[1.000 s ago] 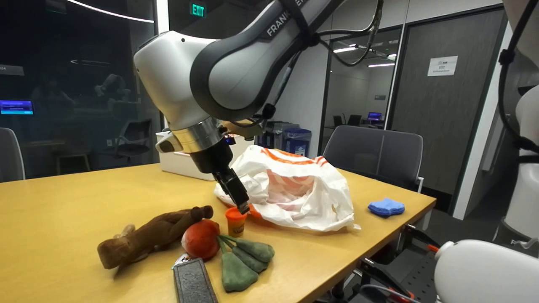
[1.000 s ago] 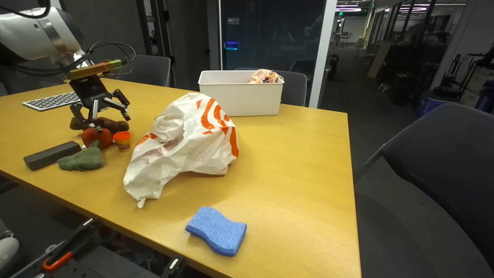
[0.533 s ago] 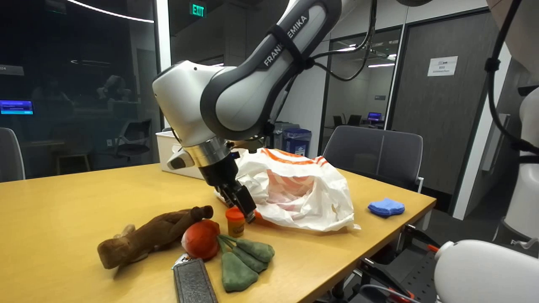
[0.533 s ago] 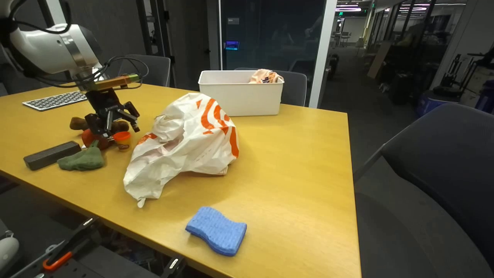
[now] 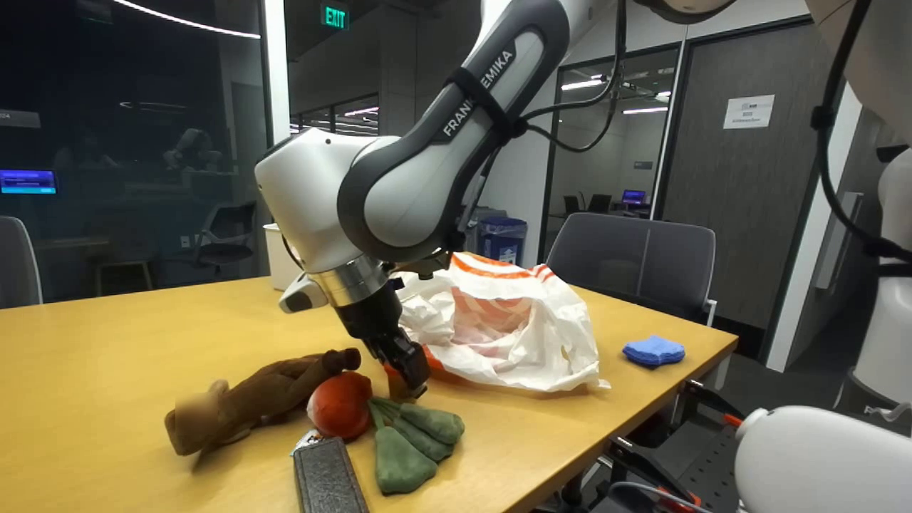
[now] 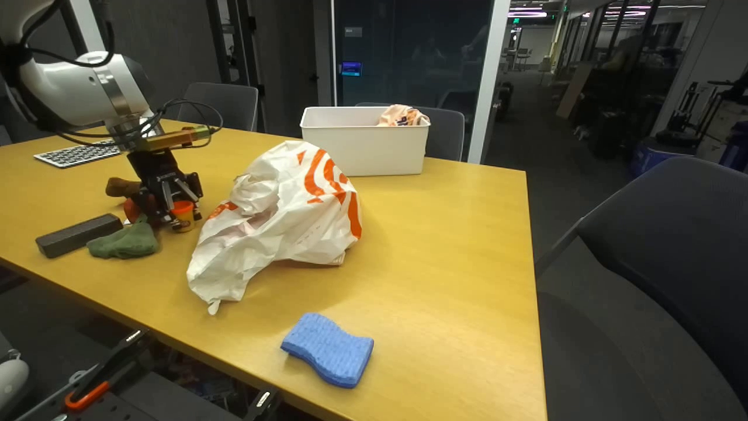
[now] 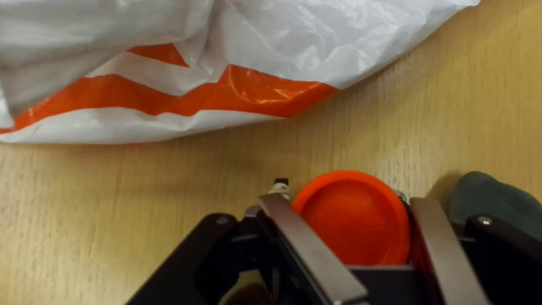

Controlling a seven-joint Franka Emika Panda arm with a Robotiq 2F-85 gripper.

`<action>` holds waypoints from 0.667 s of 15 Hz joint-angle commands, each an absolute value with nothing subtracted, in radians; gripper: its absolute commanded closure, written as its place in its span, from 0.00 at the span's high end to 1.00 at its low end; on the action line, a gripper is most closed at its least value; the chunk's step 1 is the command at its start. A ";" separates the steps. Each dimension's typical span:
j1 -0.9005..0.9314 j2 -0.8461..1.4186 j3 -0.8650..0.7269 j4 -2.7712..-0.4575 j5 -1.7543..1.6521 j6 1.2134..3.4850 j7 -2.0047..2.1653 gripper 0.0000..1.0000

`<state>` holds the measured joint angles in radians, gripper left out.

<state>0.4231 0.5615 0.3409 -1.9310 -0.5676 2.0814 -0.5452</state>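
Wrist view, upper left: white bag (image 7: 262, 46), slumped on the table (image 7: 106, 212), likely too limp to stand. Lower right of centre: orange tub (image 7: 355, 216), upright under the gripper (image 7: 341, 192); fingers (image 7: 313, 250) spread roughly tub-wide, one each side, probably for opposed contact; whether pinched, can't tell. Right edge: green leaves (image 7: 495, 201), near the fingers.
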 commanded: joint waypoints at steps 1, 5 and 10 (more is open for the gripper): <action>0.497 0.512 0.352 -1.917 -0.572 1.920 -0.480 0.20; 0.583 0.426 0.371 -1.927 -0.604 1.743 -0.309 0.19; 0.616 0.393 0.337 -1.912 -0.690 1.606 -0.129 0.19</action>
<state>0.6169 0.4128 0.3694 -1.9135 -0.6253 1.6680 -0.2112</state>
